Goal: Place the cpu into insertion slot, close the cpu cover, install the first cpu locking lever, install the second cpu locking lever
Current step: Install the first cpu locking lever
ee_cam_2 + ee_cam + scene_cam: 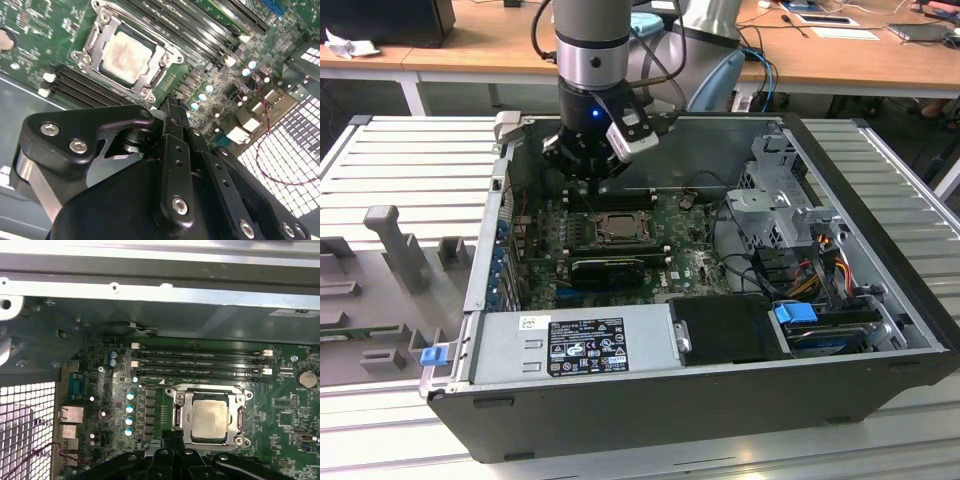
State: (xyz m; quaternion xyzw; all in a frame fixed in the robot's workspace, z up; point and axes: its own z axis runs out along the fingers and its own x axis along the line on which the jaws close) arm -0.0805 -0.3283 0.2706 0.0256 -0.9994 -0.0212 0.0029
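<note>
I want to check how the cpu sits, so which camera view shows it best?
The first wrist view: the cpu faces the camera nearly squarely, with its pale face whole. The second wrist view shows it whole too, but slanted. In the exterior view it is just a small pale square.

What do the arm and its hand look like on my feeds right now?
The arm is a silver-grey cylinder ending in a black wrist with a small blue light. A white-faced boxy module sits beside the wrist, and black cables loop off the arm. The hand is matte black, built of jointed bars fastened with silver screws.
</note>
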